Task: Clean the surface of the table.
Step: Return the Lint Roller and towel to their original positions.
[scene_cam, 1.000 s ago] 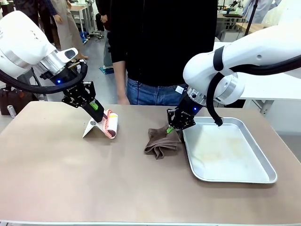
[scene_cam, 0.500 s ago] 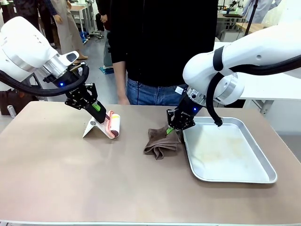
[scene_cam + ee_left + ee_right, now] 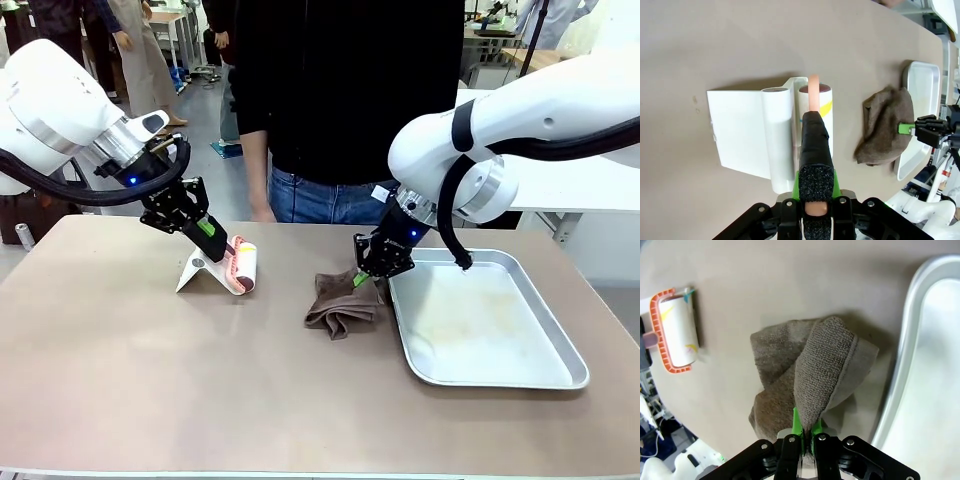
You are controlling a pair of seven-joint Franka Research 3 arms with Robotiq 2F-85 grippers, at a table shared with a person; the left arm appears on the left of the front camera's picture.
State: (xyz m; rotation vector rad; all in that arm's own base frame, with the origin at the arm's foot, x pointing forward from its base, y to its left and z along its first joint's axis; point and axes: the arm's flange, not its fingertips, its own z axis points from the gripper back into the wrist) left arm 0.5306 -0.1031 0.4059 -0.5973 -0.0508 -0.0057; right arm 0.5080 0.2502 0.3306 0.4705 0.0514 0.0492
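Observation:
The beige-brown table (image 3: 200,380) carries a lint roller (image 3: 241,264) with an orange frame, leaning at a white holder (image 3: 196,272). My left gripper (image 3: 212,238) is shut on the roller's pink handle (image 3: 813,85), with the roll (image 3: 822,107) beside the white holder (image 3: 750,135). At the table's middle my right gripper (image 3: 362,276) is shut on a fold of a brown cloth (image 3: 340,305), which lies bunched on the table. In the right wrist view the cloth (image 3: 810,370) rises into the gripper (image 3: 804,422).
A shiny metal tray (image 3: 490,330) lies right of the cloth, its rim (image 3: 905,365) nearly touching it. A person in a black top and jeans (image 3: 320,195) stands at the far edge. The near edge of the table is bare.
My left gripper has shifted the lint roller slightly to the right beside the white holder. The right gripper and cloth have stayed put.

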